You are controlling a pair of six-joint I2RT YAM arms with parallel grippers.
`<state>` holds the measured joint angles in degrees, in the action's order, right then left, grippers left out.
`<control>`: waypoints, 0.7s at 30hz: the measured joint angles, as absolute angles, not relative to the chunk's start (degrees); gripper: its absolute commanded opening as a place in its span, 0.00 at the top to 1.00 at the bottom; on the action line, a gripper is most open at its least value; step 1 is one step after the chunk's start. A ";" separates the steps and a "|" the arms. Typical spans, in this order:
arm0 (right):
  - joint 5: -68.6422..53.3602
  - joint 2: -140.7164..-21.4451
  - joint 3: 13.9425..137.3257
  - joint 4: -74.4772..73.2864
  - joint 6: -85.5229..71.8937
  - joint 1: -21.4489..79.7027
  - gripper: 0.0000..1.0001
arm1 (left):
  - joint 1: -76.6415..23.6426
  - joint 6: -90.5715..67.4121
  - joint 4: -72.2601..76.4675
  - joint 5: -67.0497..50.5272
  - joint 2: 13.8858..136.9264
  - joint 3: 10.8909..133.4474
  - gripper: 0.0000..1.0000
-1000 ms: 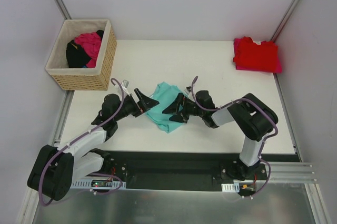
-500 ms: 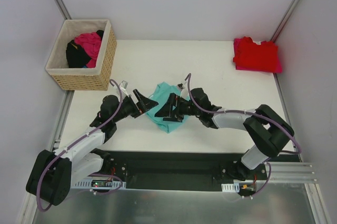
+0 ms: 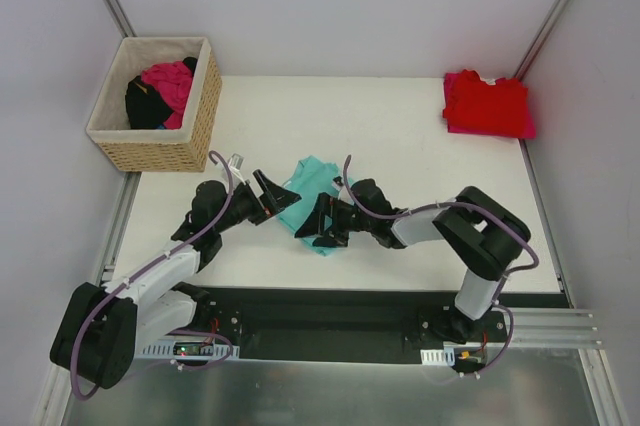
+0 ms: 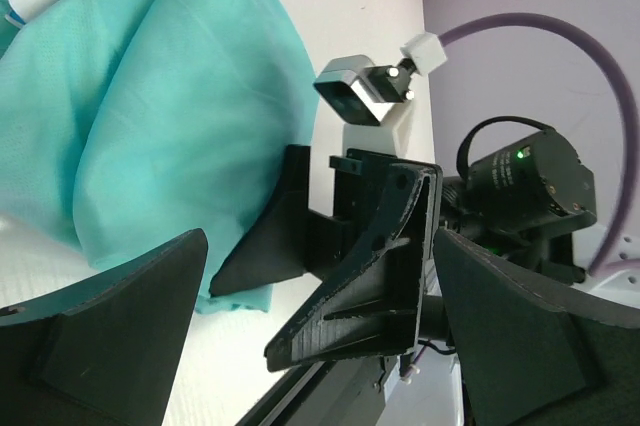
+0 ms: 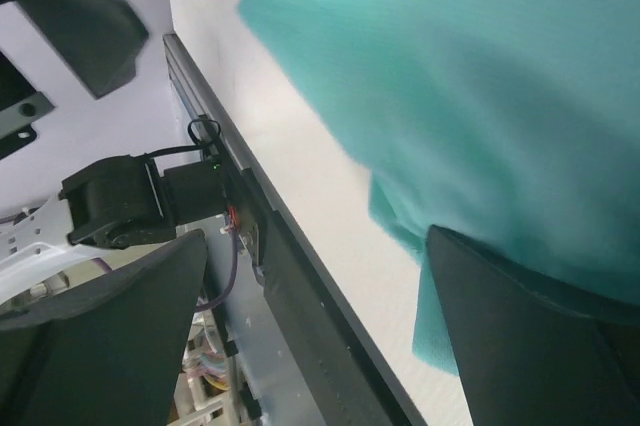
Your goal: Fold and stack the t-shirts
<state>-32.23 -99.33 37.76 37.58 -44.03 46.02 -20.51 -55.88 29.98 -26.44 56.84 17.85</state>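
Right claw (image 3: 314,230) just slid toward lower left onto the teal t-shirt's (image 3: 316,174) near edge, mid-frame on the tabletop (image 3: 430,176), fingers spread. Left claw (image 3: 278,201) hasn't budged and is spread too. Grab's probably coming, no fold yet.

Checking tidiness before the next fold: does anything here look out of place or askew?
The teal t-shirt lies bunched and wrinkled, not flat, between the left hand and right hand. At the far right corner, a pink edge sticks out under the folded red t-shirt. Nothing looks damaged.
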 measured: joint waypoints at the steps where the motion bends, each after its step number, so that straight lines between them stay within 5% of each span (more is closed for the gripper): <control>1: -32.25 -100.77 37.60 38.06 -44.05 46.02 0.02 | -20.51 -55.88 30.00 -26.41 57.08 17.85 0.04; 12: -36.40 -109.38 36.93 56.18 -49.65 46.02 0.03 | -20.51 -55.88 29.98 -26.46 58.63 17.85 0.04; 21: -31.94 -96.49 40.84 33.28 -41.15 46.00 0.01 | -20.51 -56.12 28.32 -26.55 58.63 19.27 0.05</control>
